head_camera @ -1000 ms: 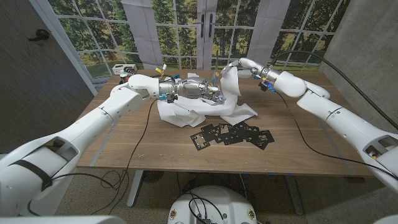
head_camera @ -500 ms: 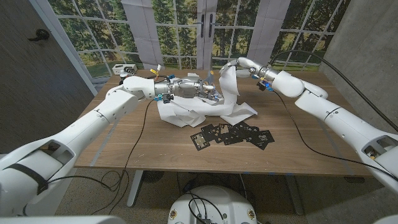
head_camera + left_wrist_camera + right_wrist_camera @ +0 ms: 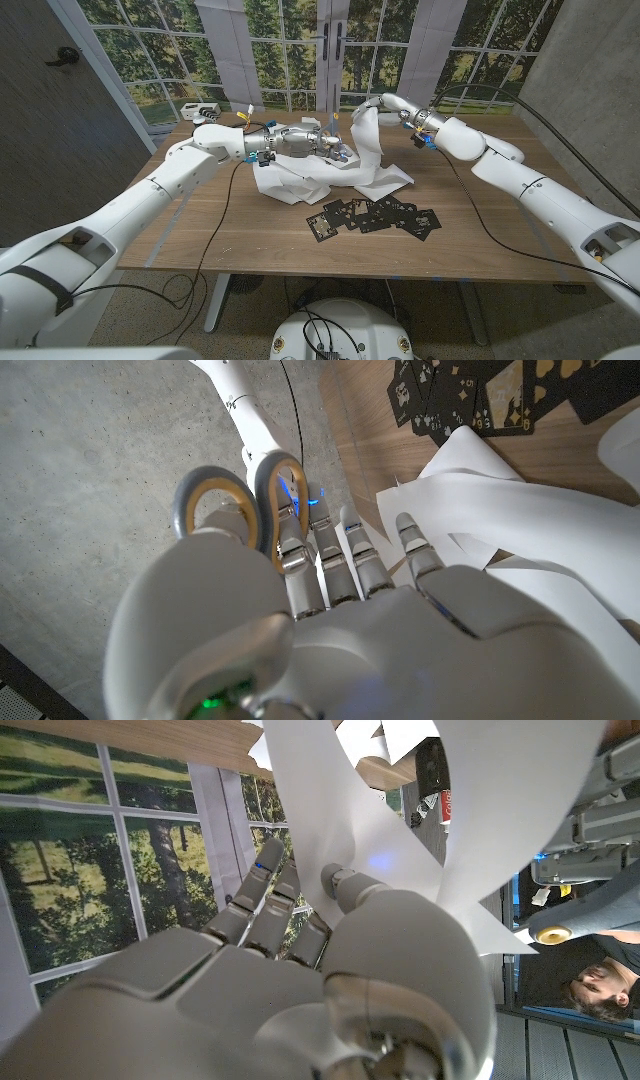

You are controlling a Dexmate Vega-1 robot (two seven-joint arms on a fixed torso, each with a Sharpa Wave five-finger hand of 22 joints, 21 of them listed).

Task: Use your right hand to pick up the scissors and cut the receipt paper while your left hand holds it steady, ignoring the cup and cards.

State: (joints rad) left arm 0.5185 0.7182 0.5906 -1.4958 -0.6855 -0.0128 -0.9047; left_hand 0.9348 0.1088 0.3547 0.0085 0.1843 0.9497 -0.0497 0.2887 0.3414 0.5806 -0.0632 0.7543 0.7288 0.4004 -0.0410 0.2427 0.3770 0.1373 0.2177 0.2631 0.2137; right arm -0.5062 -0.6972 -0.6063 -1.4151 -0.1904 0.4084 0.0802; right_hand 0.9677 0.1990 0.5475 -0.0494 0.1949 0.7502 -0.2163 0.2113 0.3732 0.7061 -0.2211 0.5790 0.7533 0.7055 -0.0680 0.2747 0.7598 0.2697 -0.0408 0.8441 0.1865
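Note:
My left hand (image 3: 303,142) grips the scissors (image 3: 338,152), whose grey and yellow handle loops (image 3: 240,500) stick out past its fingers (image 3: 325,555). The scissors are near a raised strip of white receipt paper (image 3: 366,138). My right hand (image 3: 385,104) pinches the top of that strip and holds it up above the table. In the right wrist view the paper (image 3: 400,800) curls over my right hand (image 3: 300,960), with the scissors' yellow handle (image 3: 553,932) beyond it. More crumpled receipt paper (image 3: 300,182) lies under my left hand, with folds of the paper (image 3: 520,530) beside its fingers.
Several black playing cards (image 3: 375,215) lie spread on the wooden table (image 3: 250,240) in front of the paper. A small white device (image 3: 200,110) sits at the far left corner. A person (image 3: 600,985) shows at the edge of the right wrist view.
My left hand with the scissors has drawn back slightly to the left. My right hand has shifted a little to the left, still holding the strip up.

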